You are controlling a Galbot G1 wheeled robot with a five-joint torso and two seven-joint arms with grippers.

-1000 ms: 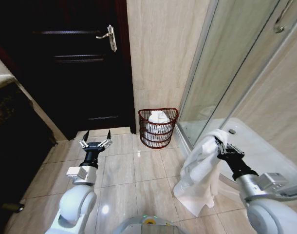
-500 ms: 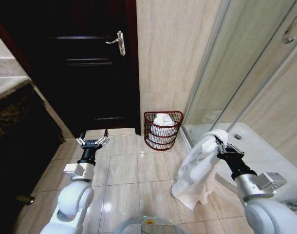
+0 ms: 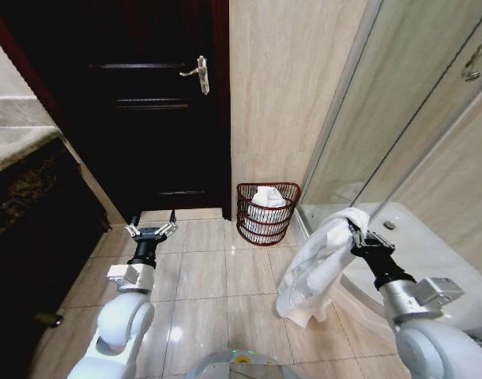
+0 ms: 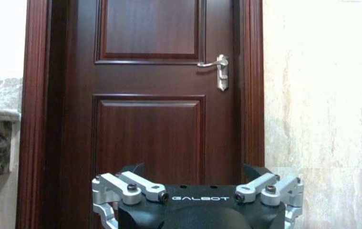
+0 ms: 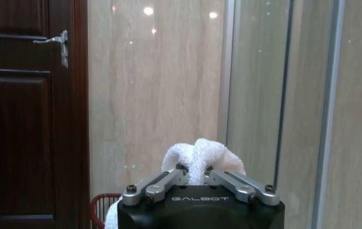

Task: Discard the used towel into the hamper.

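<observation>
From the right hand [image 3: 356,234] (clamped on it) the towel [image 3: 312,272] hangs lengthwise toward the floor

Dark brown wooden door [image 3: 158,118] with a silver handle [image 3: 198,74], pale stone wall [image 3: 280,95], shiny tiled floor [image 3: 217,276], glass shower wall [image 3: 399,103], stone counter [image 3: 20,146] beside the door.

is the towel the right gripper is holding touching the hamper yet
Apart. In the head view, the towel hangs from the right gripper with bare floor tiles between it and the hamper by the wall.
</observation>
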